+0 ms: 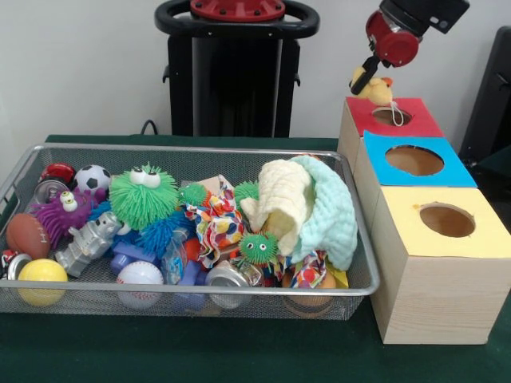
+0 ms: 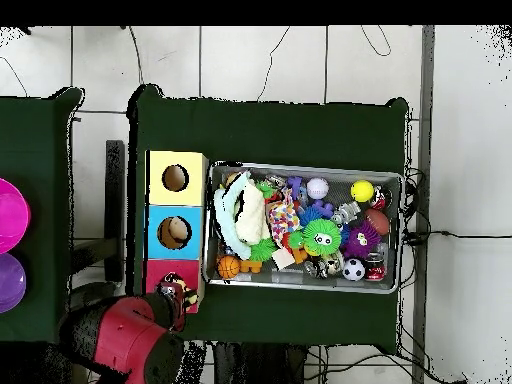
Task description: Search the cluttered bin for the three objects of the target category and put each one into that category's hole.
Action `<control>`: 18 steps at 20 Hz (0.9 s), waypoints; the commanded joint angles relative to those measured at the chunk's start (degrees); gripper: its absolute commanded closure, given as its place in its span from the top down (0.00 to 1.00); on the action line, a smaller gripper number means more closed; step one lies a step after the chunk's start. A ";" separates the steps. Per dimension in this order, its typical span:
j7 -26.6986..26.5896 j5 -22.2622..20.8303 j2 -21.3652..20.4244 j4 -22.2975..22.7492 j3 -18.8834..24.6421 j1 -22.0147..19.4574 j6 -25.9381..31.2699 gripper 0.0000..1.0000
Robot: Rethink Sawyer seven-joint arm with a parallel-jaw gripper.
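The silver wire mesh bin (image 1: 192,149) lies on the green table, full of toys; it also shows in the overhead view (image 2: 300,168). The red-topped wooden box stands at the far right with its round hole (image 1: 391,116). My gripper (image 1: 366,80) is shut on a small yellow plush toy (image 1: 377,89) with a white tag, held just above the red top's far left corner, beside the hole. In the overhead view the arm (image 2: 130,340) covers part of the red top (image 2: 160,272), and the toy (image 2: 184,296) shows at its edge.
A blue-topped box (image 1: 415,161) and a yellow-topped box (image 1: 447,220) stand in line in front of the red one. The bin holds balls, a green spiky toy (image 1: 142,198), cloths (image 1: 307,209), cans and a toy robot. Magenta and purple bowls (image 2: 8,215) sit apart.
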 commanded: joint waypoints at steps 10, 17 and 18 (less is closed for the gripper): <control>5.08 -2.72 1.64 -5.02 11.08 -2.42 7.13 0.00; 7.01 -3.39 4.97 -8.90 10.30 -1.92 9.45 0.00; 7.70 -3.30 5.82 -9.70 10.15 -1.71 9.83 0.00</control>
